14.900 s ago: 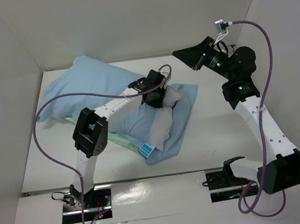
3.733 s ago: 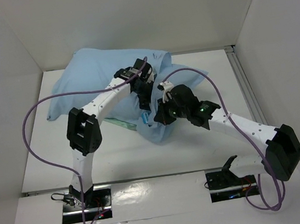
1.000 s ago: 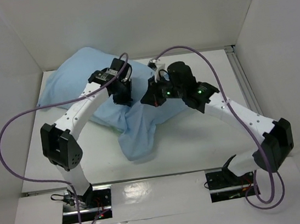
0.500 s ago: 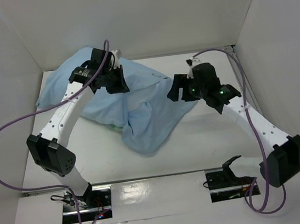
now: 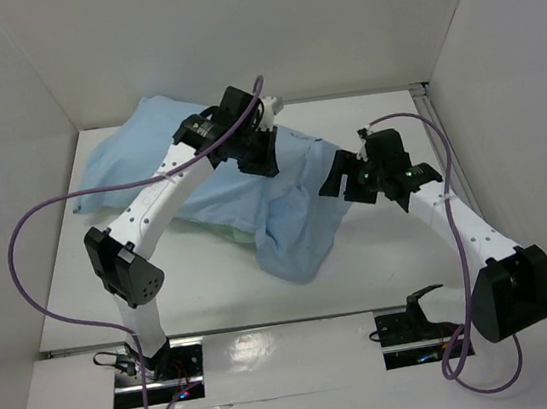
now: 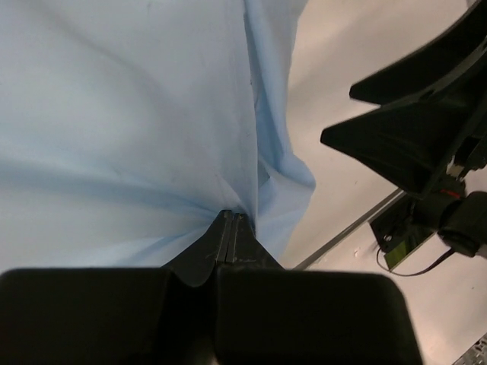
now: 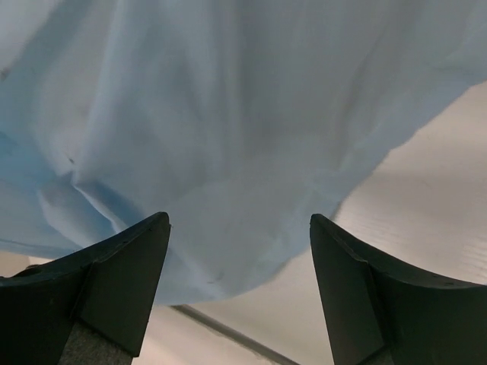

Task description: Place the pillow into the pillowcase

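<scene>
Blue cloth fills both wrist views. Which gripper has hold of it?

Left gripper [image 6: 230, 220]. Its two black fingers are pressed together on a pinch of the pillowcase [image 6: 114, 114], and creases fan out from that pinch. Seen from above, it sits over the middle of the pillowcase, toward the far edge.

And the right gripper [image 7: 237, 224]?

Its fingers stand wide apart with nothing between them. The tips point at the pillowcase's right edge, just beside the cloth. Whether they touch it, I cannot tell.

How does the pillowcase lie?

Light blue face up, spread across the white table [image 5: 400, 248]. Its far-left end swells plump and full. Its near end, in front of the left gripper, sags into a rumpled fold. A sliver of sea-green peeks out under its near-left edge.

Where is the pillow?

Hidden under the blue cloth. I can only point to that full shape at the pillowcase's far-left end.
</scene>
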